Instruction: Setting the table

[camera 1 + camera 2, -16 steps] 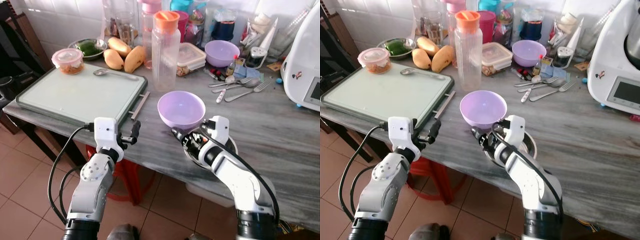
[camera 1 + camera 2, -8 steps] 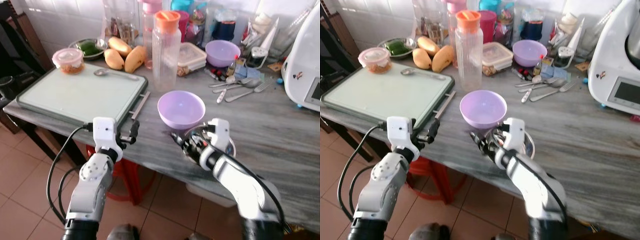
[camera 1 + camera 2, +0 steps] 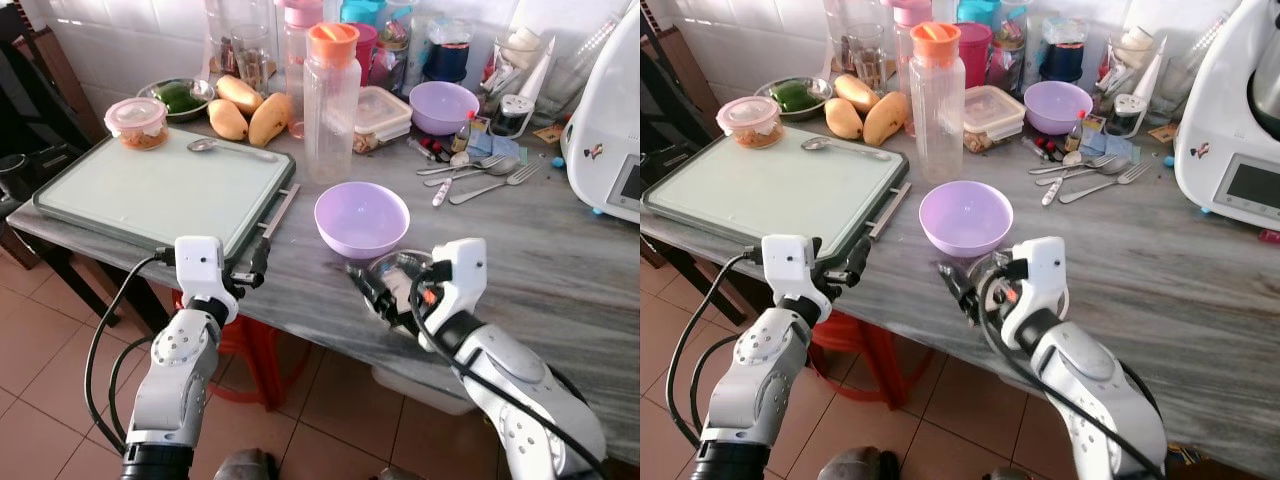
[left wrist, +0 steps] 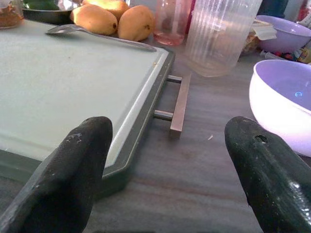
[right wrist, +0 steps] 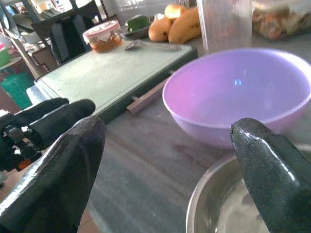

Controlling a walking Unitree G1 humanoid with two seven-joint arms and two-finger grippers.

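Observation:
A lavender bowl (image 3: 361,218) stands on the grey table (image 3: 560,270), right of a pale green tray (image 3: 150,190). My right gripper (image 3: 368,288) hovers open just in front of that bowl, over a steel bowl (image 5: 221,206) near the table's front edge. In the right wrist view the lavender bowl (image 5: 243,90) lies between and beyond the fingers (image 5: 58,170). My left gripper (image 3: 256,264) is open at the tray's near right corner, beside the tray handle (image 4: 179,104). A spoon (image 3: 215,146) lies on the tray's far side. A second lavender bowl (image 3: 444,105) and loose cutlery (image 3: 480,172) sit further back.
A tall clear bottle with an orange lid (image 3: 331,100) stands behind the near bowl. Mangoes (image 3: 248,110), a red-lidded container (image 3: 135,121), food boxes and jars crowd the back. A white appliance (image 3: 605,120) is at the right. Tiled floor lies below the table edge.
My right arm has drawn back toward me and its wrist has shifted right, the fingers still over the steel bowl. My left gripper has slid slightly left and back.

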